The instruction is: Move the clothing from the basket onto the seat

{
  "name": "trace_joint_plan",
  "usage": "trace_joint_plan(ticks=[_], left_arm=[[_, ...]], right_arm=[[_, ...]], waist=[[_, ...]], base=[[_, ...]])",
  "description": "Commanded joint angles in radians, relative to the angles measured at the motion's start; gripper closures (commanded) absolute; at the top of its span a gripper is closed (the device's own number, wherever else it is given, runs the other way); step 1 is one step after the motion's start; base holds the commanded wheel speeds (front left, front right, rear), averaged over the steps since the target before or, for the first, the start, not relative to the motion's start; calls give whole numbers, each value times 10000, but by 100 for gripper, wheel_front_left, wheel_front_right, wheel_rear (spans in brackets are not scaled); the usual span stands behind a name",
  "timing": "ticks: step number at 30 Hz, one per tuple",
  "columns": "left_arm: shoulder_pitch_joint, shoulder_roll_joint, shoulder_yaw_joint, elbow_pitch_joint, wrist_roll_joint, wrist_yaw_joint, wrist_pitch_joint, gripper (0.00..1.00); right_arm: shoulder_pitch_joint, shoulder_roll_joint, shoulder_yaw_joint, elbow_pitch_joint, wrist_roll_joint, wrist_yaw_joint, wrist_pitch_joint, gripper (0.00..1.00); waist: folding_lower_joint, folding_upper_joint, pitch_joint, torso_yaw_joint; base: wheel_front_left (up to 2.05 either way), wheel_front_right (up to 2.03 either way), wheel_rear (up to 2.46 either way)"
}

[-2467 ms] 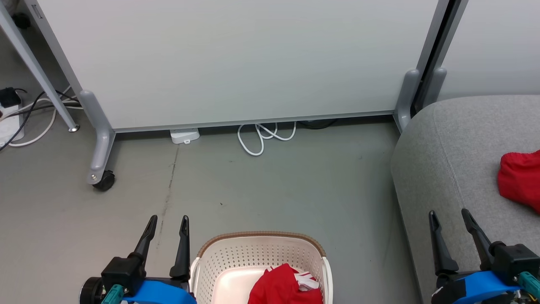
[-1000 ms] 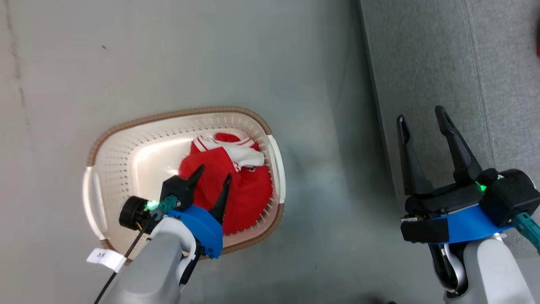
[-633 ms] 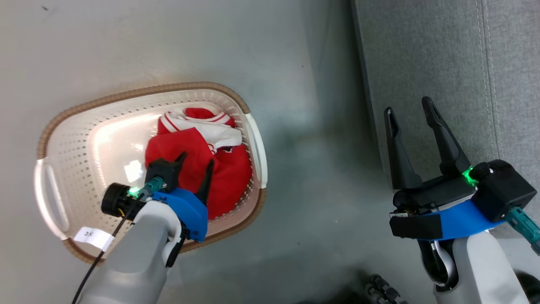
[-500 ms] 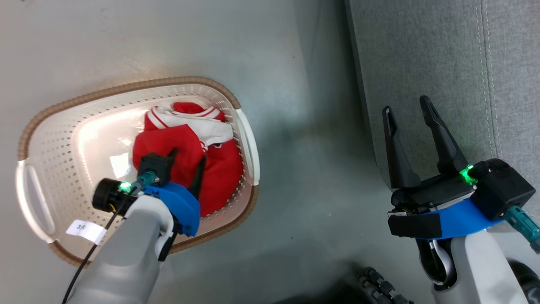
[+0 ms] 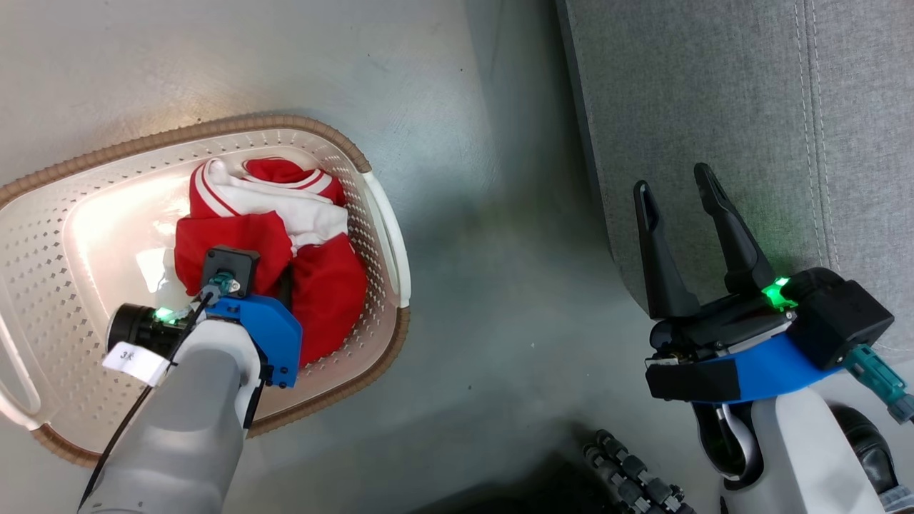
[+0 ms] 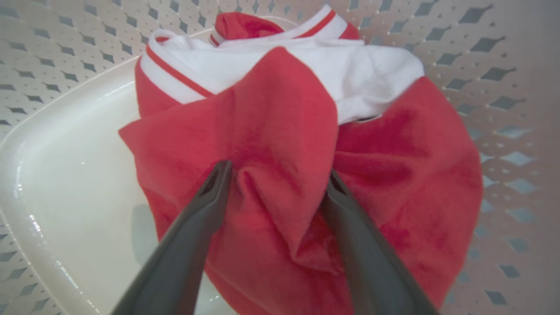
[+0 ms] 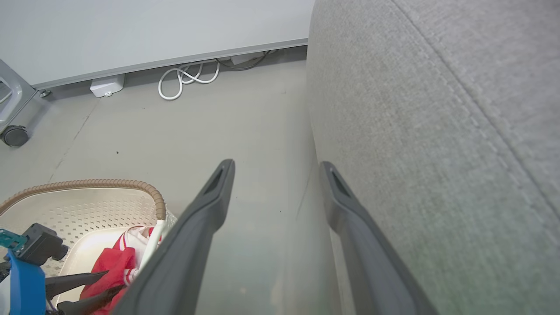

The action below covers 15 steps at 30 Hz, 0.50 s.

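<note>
Grey floor [image 5: 500, 214] is bearing the basket [image 5: 214, 128] holding red clothing [image 5: 328, 285]. Left gripper [image 6: 278, 168] is straddling a fold, fingers apart; right gripper [image 5: 672, 178] is hovering spread, empty, by the seat [image 5: 714, 86].

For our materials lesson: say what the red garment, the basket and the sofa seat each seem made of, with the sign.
Red garment: soft matt fabric, perhaps fleece; it creases in loose folds. Basket: glossy cream moulded plastic, judging by shine and punched holes; the brown rim looks woven, possibly imitation. Sofa seat: matt grey woven upholstery, with visible weave and a stitched seam.
</note>
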Motion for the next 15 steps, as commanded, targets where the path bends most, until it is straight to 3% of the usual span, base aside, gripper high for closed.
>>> trace_joint_plan(ticks=[1,3,4,6,15], left_arm=[[-193,52,-46,59,59,61,42,0],[-240,50,-73,149,49,101,120,0],[-282,51,-91,180,55,125,140,28],[-345,37,-126,221,62,146,153,100],[-371,-32,-236,368,-43,-25,107,100]], right_arm=[[-215,11,-9,-7,64,5,-49,0],[-213,11,-40,-56,85,5,-51,0],[-194,11,-54,-75,93,5,-52,0],[-177,11,-65,-85,114,5,-54,0],[-205,11,-84,-135,53,5,-55,0]], waist=[[-1,0,16,-15],[-1,0,33,-15],[-1,0,38,-7],[-1,0,36,13],[-1,0,-18,105]], base=[[0,0,0],[0,0,0],[0,0,0],[0,0,0],[0,0,0]])
